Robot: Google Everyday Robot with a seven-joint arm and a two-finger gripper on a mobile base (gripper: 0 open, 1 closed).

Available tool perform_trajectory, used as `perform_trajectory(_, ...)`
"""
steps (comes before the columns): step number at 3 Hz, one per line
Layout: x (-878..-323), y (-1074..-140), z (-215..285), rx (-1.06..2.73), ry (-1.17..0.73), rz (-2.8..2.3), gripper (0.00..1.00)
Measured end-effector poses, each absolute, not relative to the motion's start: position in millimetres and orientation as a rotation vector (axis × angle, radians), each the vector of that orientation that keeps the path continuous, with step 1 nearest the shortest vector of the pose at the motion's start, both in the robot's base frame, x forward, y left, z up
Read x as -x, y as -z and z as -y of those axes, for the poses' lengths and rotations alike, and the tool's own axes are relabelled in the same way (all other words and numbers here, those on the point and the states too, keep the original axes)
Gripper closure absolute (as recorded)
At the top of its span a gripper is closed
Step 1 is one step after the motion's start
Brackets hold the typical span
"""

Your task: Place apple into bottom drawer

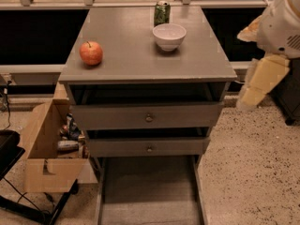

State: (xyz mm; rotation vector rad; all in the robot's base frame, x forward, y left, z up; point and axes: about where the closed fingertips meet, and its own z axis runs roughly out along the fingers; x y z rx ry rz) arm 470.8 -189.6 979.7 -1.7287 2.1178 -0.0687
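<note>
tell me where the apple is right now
In the camera view the apple sits near the left edge of the cabinet top, left of the white bowl. The gripper hangs beyond the cabinet's right side, far from it.

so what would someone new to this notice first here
The small round red-orange apple sits alone near the left edge of the grey cabinet top, with a white bowl and a green can farther back. Below, the long flat grey bottom drawer is pulled well out toward the camera. The robot's pale tool hangs beside the cabinet's right side, well clear of the apple.
</note>
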Motion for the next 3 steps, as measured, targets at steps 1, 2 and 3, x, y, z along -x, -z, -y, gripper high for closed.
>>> perform_trajectory(1, -519, -962, 135, 1.706, -0.098, -1.953, 0.0)
perform_trajectory(2, -560, -946, 58, 1.624, -0.329, -1.76, 0.0)
perform_trajectory(3, -611, -958, -7, 1.492, -0.414, -1.576, 0.0)
